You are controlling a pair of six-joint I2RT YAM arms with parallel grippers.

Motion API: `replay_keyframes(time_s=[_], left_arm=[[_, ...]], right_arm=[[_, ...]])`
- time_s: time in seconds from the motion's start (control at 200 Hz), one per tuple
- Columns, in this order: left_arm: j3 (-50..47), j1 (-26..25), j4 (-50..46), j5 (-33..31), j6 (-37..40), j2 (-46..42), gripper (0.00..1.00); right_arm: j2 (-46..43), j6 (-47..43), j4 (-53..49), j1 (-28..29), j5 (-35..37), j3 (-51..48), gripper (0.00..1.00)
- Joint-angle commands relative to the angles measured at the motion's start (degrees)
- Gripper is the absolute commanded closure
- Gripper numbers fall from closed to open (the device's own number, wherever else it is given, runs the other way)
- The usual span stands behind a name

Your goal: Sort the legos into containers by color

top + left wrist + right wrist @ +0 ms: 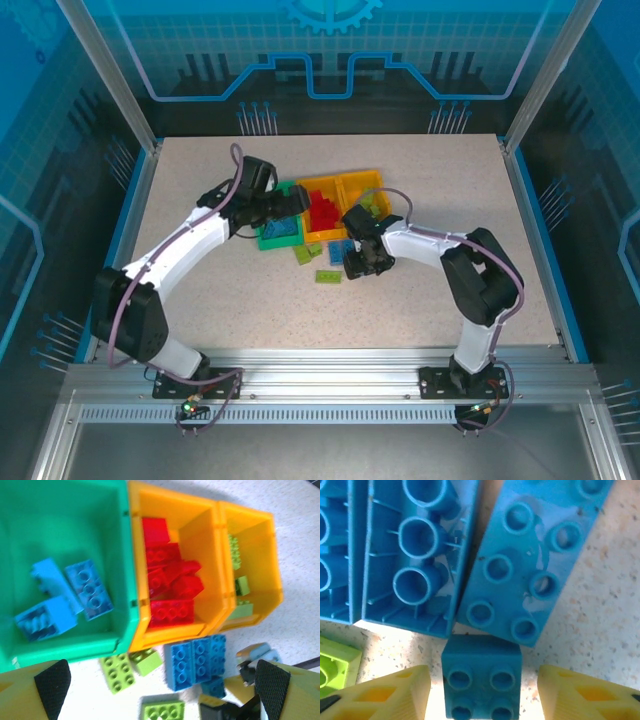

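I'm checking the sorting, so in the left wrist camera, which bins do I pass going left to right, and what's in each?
green bin holding blue bricks → middle orange bin holding red bricks → right orange bin holding lime green bricks

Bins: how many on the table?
3, in a row: green bin at left holding blue bricks, middle orange bin holding red bricks, right orange bin holding lime bricks. None looks hidden.
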Motion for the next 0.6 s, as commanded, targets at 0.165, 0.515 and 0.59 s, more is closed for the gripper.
replay_keyframes(time_s=[0.165,0.515,0.59], left_arm=[[-11.3,5.1,0.8,-0.7,-3.0,-10.6,0.01],[-23.2,12.5,-2.5,-2.2,-4.9,-22.9,0.01],[-24.9,13.1,-3.1,-2.6,-5.3,-23.9,0.01]], right_arm=[[1.1,1.3,-5.9,2.2,3.3,4.6,0.68],[-7.7,4.0,-8.1,4.8,-7.7,14.8,0.74],[-6.1,5.4,-5.8,4.6,-12.6,18.7,0.73]])
